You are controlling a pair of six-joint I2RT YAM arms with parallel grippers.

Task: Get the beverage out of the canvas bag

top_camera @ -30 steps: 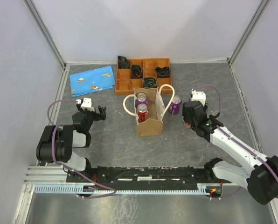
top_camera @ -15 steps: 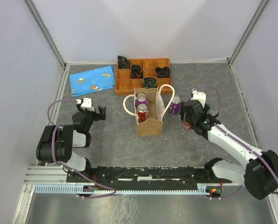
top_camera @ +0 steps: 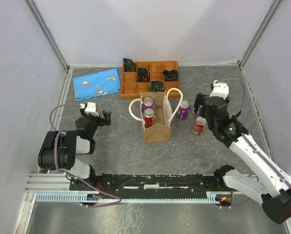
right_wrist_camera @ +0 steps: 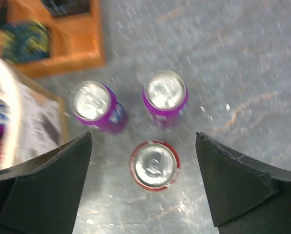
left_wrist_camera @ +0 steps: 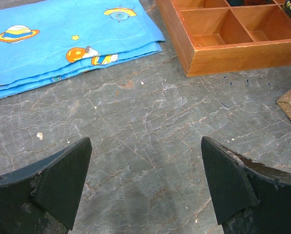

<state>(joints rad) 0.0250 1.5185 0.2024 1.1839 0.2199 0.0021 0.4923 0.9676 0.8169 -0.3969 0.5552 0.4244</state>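
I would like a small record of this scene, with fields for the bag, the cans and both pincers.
bag: canvas bag, upright
in bag: inner purple can, inner red can
outside, standing: purple can by bag, farther purple can, outer red can
left pincer: open, empty
right pincer: open, empty, above the outside cans

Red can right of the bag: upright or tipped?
Upright: the red can shows its full round lid to the right wrist camera above, standing on the table.
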